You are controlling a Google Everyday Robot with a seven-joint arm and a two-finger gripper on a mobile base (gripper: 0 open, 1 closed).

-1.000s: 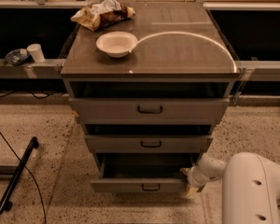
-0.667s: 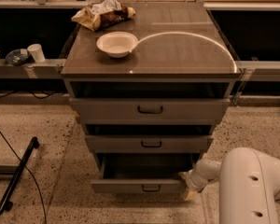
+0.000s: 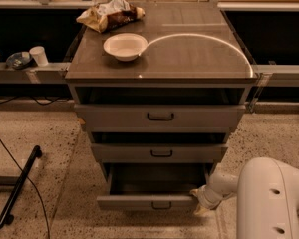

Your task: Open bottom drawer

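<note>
The grey cabinet has three drawers. The bottom drawer (image 3: 149, 201), the narrowest front with a small dark loop handle (image 3: 161, 205), is pulled out and its dark inside shows. My gripper (image 3: 199, 201) is low at the drawer's right front corner, at the end of my white arm (image 3: 269, 193). The gripper touches or nearly touches the drawer's right end. The middle drawer (image 3: 159, 153) and top drawer (image 3: 160, 116) sit above it, each slightly out.
On the cabinet top (image 3: 199, 54) stand a white bowl (image 3: 125, 46) and a crumpled snack bag (image 3: 110, 15). A paper cup (image 3: 39, 55) stands on the left ledge. A black bar (image 3: 19, 185) and a cable lie on the speckled floor at left.
The drawer stands slightly further out than before. My arm has shifted slightly at the drawer's right corner, with the white arm housing taking up more of the lower right.
</note>
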